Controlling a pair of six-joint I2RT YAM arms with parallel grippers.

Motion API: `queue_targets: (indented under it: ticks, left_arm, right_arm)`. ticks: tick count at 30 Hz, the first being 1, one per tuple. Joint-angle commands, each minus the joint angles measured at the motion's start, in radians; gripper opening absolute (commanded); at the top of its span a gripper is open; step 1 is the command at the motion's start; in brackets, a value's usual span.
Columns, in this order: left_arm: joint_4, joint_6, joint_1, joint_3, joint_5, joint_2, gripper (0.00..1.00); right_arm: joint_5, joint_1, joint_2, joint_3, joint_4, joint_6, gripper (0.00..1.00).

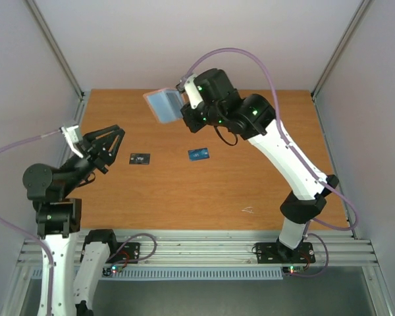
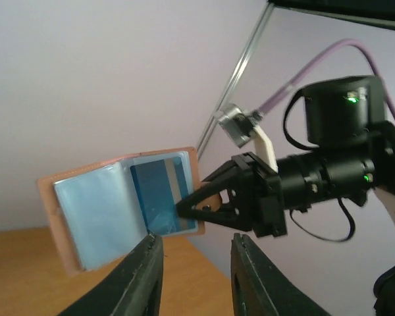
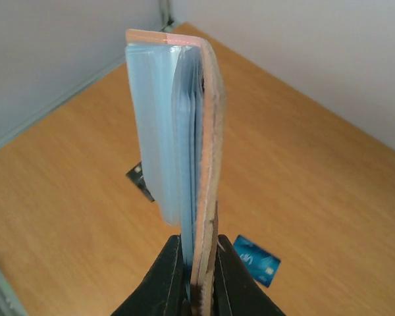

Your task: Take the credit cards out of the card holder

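the card holder [image 1: 163, 104] is lifted clear of the wooden table [image 1: 184, 197], above its far middle part. it is opened like a book, with its light blue panels turned toward my left arm and its pinkish-brown cover on the outside. my right gripper [image 1: 183, 110] is closed tight on one edge of the holder and carries it. my left gripper [image 1: 112, 149] hangs near the table's left side, well apart from the holder, with its jaws parted and nothing between them. a striped card [image 2: 159, 197], blue with a grey band, sits in the holder's right panel. on the table lie a bright blue card [image 1: 199, 155] and, to its left, a dark card [image 1: 139, 158], apart from each other.
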Motion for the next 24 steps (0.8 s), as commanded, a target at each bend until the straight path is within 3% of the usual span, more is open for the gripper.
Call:
queue_targets:
  ticks: [1,4,8,13,21,24]
  left_arm:
    - [0.032,-0.193,-0.043,-0.024,0.027,0.096,0.28]
    - [0.080,-0.218,-0.135,-0.032,0.033,0.154,0.34]
    - [0.005,-0.193,-0.222,-0.064,-0.018,0.187,0.35]
    - [-0.013,-0.187,-0.215,-0.112,-0.106,0.174,0.34]
    - [-0.014,-0.212,-0.159,-0.126,-0.099,0.141,0.38]
    - [0.078,-0.249,-0.143,-0.134,-0.050,0.131,0.39]
  right_arm:
    - [-0.084,0.053,0.008,0.036,-0.017,0.046,0.01]
    - [-0.190,0.078,0.033,0.040,0.026,0.072,0.01]
    - [-0.230,0.110,0.056,0.059,0.042,0.049,0.01]
    - [-0.377,0.109,0.047,0.056,0.057,0.041,0.01]
    - [-0.660,0.055,0.029,0.045,0.095,0.050,0.01]
    - [-0.794,0.031,0.020,0.019,0.149,0.080,0.01]
